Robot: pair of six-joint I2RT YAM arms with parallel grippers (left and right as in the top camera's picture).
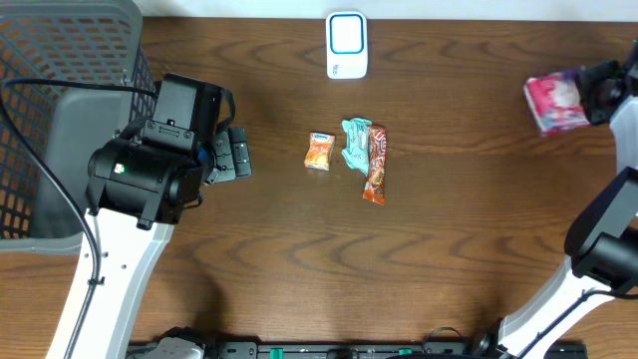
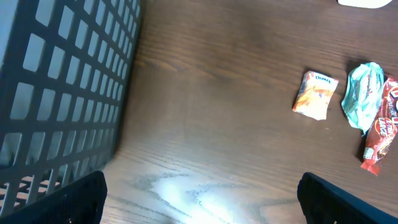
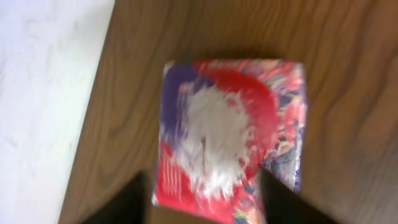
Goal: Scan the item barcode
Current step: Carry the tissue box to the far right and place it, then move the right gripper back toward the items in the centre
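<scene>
A pink and red packet (image 1: 554, 103) lies near the table's far right edge; in the right wrist view the packet (image 3: 230, 130) is blurred and fills the middle. My right gripper (image 3: 202, 202) stands over its near end, jaws apart, the right finger over the packet, and a strip of table shows between the left finger and the packet. The white and blue scanner (image 1: 346, 45) sits at the back centre. My left gripper (image 1: 234, 155) hovers wide open over bare wood (image 2: 205, 205), holding nothing.
An orange packet (image 1: 318, 151), a teal packet (image 1: 356, 143) and a brown-red bar (image 1: 375, 163) lie side by side mid-table. The orange packet (image 2: 315, 94) also shows in the left wrist view. A dark mesh basket (image 1: 60, 60) stands at the far left.
</scene>
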